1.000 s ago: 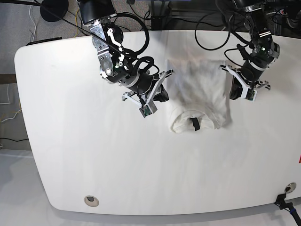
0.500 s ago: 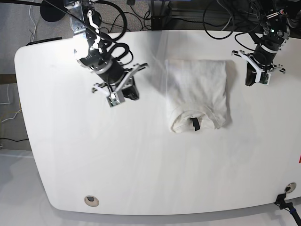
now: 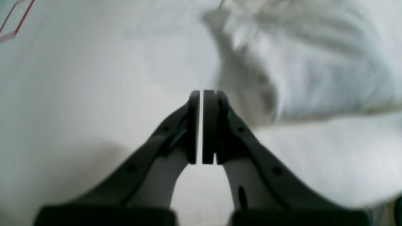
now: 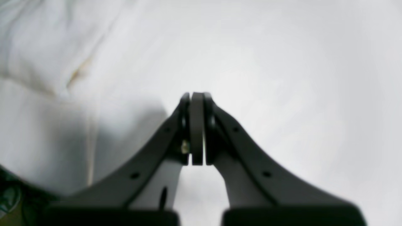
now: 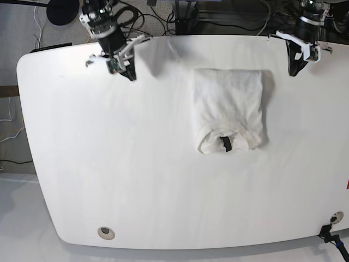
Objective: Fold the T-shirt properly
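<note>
The T-shirt [image 5: 229, 106] lies folded into a white rectangle at the middle of the table, plain side up, with its black neck label [image 5: 226, 143] at the near end. My left gripper [image 5: 295, 70] hangs shut near the table's far right edge, right of the shirt's far corner and apart from it. My right gripper [image 5: 130, 73] is shut near the far left edge, well clear of the shirt. In the left wrist view the gripper [image 3: 201, 94] has its pads pressed nearly together, with the T-shirt [image 3: 314, 72] blurred beyond. The right wrist view shows that gripper [image 4: 196, 94] holding nothing and the T-shirt [image 4: 31, 47] at the left.
The white table [image 5: 109, 164] has a round grommet [image 5: 106, 233] near its front left and another [image 5: 337, 217] at the front right. Black cables [image 5: 163, 16] and stands crowd the floor behind the far edge. A red mark [image 3: 15, 22] shows on the table.
Both arms have drawn back from the shirt's sides to the table's far edge. The folded shirt has stayed flat and still.
</note>
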Motion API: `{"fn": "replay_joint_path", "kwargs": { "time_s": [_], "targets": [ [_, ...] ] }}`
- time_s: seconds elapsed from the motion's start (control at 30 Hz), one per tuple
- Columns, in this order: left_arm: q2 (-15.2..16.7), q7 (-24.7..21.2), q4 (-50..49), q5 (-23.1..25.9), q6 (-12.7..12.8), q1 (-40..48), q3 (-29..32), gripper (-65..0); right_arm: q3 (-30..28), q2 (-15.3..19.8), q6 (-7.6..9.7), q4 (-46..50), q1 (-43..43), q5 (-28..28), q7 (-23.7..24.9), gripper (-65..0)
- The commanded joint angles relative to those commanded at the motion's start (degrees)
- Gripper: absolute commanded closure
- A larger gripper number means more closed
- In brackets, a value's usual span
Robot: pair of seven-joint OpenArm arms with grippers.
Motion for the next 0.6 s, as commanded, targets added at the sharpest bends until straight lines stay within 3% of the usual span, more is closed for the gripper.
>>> {"fn": "replay_joint_path", "kwargs": {
  "time_s": [0.2,0.33,0.47,0.6],
  "targets": [
    [0.3,-0.4,-0.2,-2.6,0.0,8.8,0.0,0.0,2.2,0.0,0.00,0.0,-10.4,0.1,3.2,0.0],
    [3.2,-0.4,-0.4,-2.6,0.0,13.8,0.2,0.0,2.2,-0.2,0.00,0.0,-16.6,0.1,3.3,0.0],
    [5.3,-0.3,-1.6,-2.6,0.0,16.7,1.1,0.0,2.1,-3.2,0.00,-0.1,-21.5,-0.1,3.3,0.0],
    [5.4,-0.3,-7.3,-2.5,0.0,17.0,2.5,0.0,1.9,-3.5,0.00,-1.8,-23.7,0.0,2.7,0.0]
  ]
}}
